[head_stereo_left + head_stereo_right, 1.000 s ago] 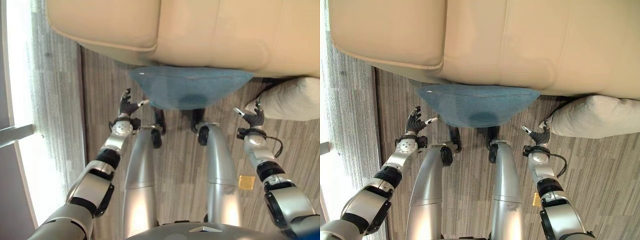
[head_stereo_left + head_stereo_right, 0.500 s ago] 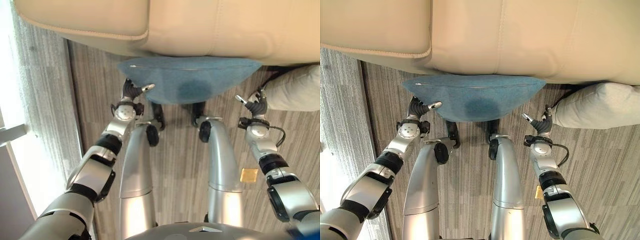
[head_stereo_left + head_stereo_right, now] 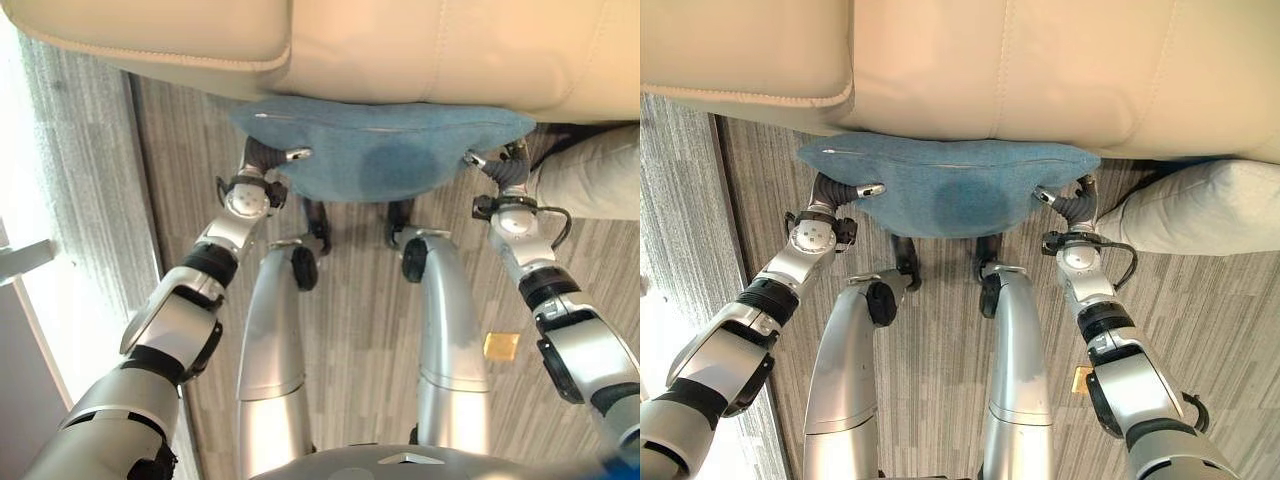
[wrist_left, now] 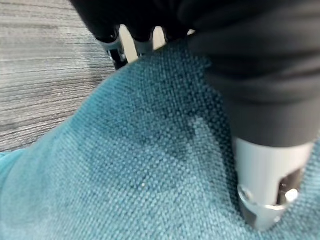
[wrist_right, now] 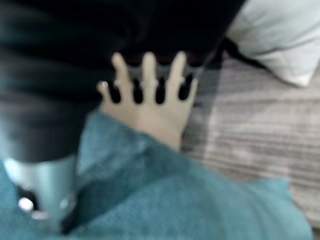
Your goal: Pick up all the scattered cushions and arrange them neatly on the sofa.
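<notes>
Both my hands now on the blue cushion, at the foot of the sofa

My left hand and right hand have come in from beside the blue cushion to its two ends, thumbs on top; the fingers go behind the fabric, the right hand's still open; whether the left hand's are closed I cannot tell. The cushion lies on the floor against the cream sofa. A white cushion lies to the right, cut off.
</notes>
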Controlling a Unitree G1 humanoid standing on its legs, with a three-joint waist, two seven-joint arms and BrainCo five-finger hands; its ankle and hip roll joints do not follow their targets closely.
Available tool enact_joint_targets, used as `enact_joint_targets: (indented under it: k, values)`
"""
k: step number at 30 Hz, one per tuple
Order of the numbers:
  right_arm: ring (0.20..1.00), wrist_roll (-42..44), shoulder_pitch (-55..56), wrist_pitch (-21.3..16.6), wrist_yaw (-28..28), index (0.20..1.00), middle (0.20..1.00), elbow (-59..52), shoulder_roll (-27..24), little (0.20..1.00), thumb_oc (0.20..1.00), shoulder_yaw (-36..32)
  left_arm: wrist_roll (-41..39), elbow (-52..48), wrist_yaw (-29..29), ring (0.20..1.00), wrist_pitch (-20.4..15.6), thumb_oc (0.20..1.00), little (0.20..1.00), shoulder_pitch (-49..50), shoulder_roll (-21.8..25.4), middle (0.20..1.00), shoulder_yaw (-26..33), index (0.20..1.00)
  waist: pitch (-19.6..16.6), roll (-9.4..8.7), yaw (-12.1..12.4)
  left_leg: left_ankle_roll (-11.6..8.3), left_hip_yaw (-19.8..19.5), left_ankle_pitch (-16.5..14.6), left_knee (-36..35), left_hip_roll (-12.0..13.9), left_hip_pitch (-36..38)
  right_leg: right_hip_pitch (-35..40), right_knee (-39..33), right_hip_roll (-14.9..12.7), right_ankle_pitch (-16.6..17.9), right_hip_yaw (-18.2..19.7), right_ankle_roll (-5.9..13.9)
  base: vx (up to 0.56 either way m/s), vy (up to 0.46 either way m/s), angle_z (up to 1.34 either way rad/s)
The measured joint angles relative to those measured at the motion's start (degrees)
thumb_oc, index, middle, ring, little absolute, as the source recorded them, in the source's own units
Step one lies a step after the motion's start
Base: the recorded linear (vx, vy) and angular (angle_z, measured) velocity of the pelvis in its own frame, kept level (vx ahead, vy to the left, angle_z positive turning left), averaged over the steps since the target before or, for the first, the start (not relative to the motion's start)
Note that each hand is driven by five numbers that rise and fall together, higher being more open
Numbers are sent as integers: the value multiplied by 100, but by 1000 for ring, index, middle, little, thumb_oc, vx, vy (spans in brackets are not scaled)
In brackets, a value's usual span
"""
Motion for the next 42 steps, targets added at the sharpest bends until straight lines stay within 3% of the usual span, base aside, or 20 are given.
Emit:
enact_joint_targets:
  k: [5, 6, 7, 8, 15, 21, 24, 26, 33, 38, 42]
  values:
    - [1000, 28, -197, 44, 3, 1000, 1000, 11, 257, 1000, 1000, 362, -38, 12, 243, 1000, 7, 1000, 1000, -271, -49, 1000, -169, 1000, 130, 84, 7, -7, -6, 1, -2, 11, -16, -10, -3, 10, 30, -15, 33, 4, -24, -1]
    - [1000, 29, -236, 76, 3, 1000, 1000, 17, 290, 1000, 1000, 371, -65, 12, 267, 937, 7, 937, 937, -288, -34, 937, -183, 937, 136, 95, 12, -8, -7, 2, -3, 11, -15, -9, -3, 10, 29, -17, 32, 0, 0, 0]
    - [498, 29, -325, 123, 4, 498, 498, 28, 326, 498, 498, 392, -235, 12, 274, 426, 6, 426, 426, -305, -57, 426, -186, 426, 150, 120, 23, -8, -7, 2, 0, 13, -13, -6, -2, 11, 55, -20, -11, 0, 0, 0]
    - [200, 42, -414, 124, 10, 200, 200, 27, 326, 200, 200, 583, -271, 11, 290, 200, 6, 200, 200, -325, -53, 200, -183, 200, 154, 127, 32, -11, -7, 4, 1, 19, -6, 1, -5, 15, 62, -22, -19, 0, 0, 0]
    - [200, 152, -498, 126, 111, 200, 200, 16, 278, 200, 200, 629, -482, -45, 391, 200, 4, 200, 200, -338, -49, 200, -188, 200, 154, 128, 92, -44, -30, 35, -2, 44, -6, 3, -8, 36, 76, -45, -11, 0, 0, 0]
    - [200, 142, -415, 238, 249, 200, 200, -298, 27, 200, 200, 480, -480, -674, 355, 200, 7, 200, 200, -57, -42, 200, 62, 200, 160, 133, 152, -71, -38, 124, -198, 22, 32, 32, -137, 19, 115, -91, -72, -29, 11, 3]
    - [200, 97, -274, 326, 341, 200, 200, -629, 44, 200, 200, 207, -476, -935, 250, 200, 9, 200, 200, 60, -91, 200, 389, 200, 732, 154, 140, -129, -4, 487, -1090, -69, 1042, 1019, -930, 11, 420, -154, -72, -89, 1, 5]
    - [200, 88, 338, 313, 348, 200, 200, -913, 107, 200, 200, 220, -476, -1168, 237, 200, -11, 200, 200, 692, -275, 200, 549, 200, 98, 204, 130, -171, -81, 538, -1567, -136, 1151, 1167, -1341, 12, 434, -236, -2, -95, -7, 4]
    - [200, -300, 1465, 265, 467, 200, 200, -2155, 24, 200, 200, -308, -361, -2168, 78, 200, -123, 200, 200, 1773, -344, 200, 738, 200, -8, 202, 61, -173, -195, 968, -2734, -282, 2521, 2582, -2460, 13, 748, -448, 40, -42, -2, 4]
    - [200, -367, 2254, 169, 575, 200, 200, -2557, 290, 200, 200, -574, -356, -2667, -172, 200, -208, 200, 200, 2605, -520, 200, 951, 200, -98, 68, -54, -177, -188, 1070, -3406, -369, 3538, 3547, -2999, 1, 796, -493, 121, 17, -1, 0]
    - [200, -389, 2819, 94, 728, 200, 200, -2597, 370, 200, 200, -644, -353, -2683, -382, 200, -248, 200, 200, 3013, -517, 200, 905, 200, -299, -143, -87, -203, -240, 1175, -3948, -435, 4519, 4475, -3404, 4, 811, -567, 150, 5, 33, 2]
